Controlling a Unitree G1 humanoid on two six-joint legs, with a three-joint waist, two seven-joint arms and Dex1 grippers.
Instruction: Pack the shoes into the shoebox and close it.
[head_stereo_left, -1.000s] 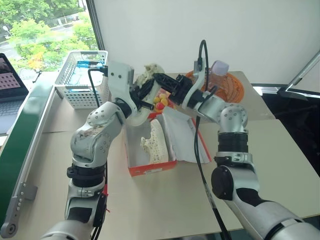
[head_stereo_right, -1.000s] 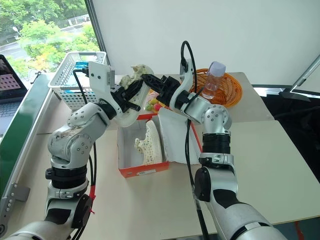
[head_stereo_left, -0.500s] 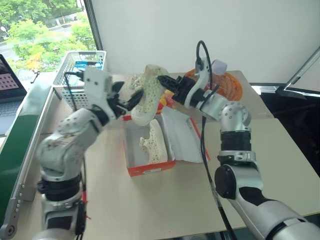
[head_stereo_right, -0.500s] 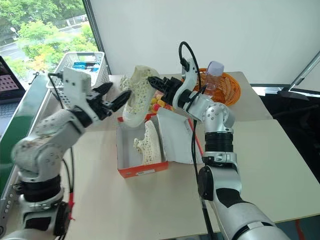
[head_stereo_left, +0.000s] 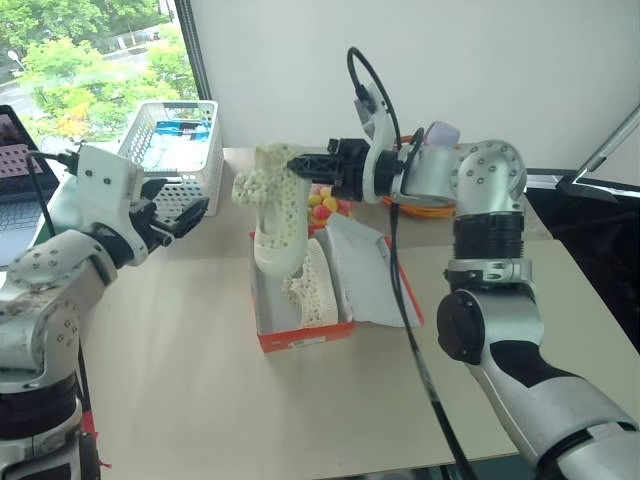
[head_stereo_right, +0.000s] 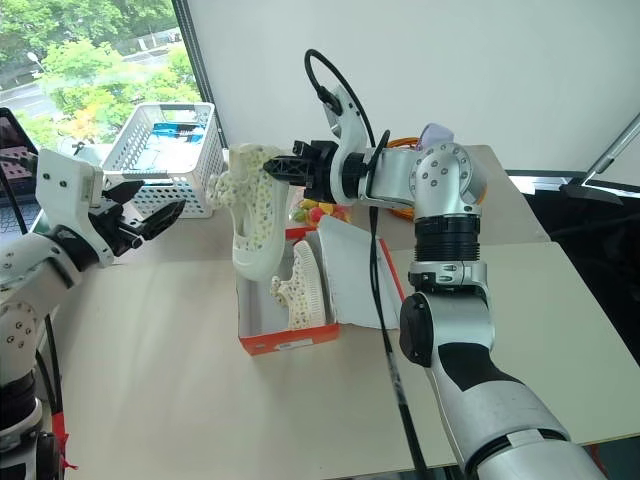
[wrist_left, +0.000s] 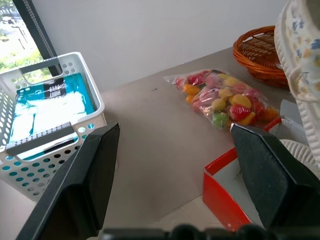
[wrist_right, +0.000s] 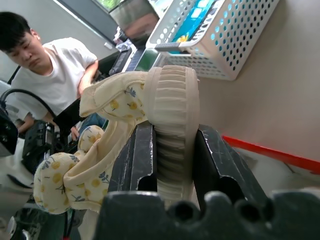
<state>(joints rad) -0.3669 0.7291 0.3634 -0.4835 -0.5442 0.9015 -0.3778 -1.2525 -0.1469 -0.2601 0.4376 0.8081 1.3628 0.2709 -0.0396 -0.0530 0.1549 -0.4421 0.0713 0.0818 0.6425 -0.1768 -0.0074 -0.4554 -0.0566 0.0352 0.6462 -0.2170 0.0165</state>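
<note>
Since the left end effector (head_stereo_left: 185, 215) released, the right end effector (head_stereo_left: 300, 163) alone grips a shoe (head_stereo_left: 275, 205).

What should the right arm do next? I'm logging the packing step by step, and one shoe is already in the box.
Probably lower the held shoe into the free side of the shoebox. The right gripper pinches it by the heel, toe hanging just above the box beside the packed shoe; the left gripper stands open and clear.
</note>
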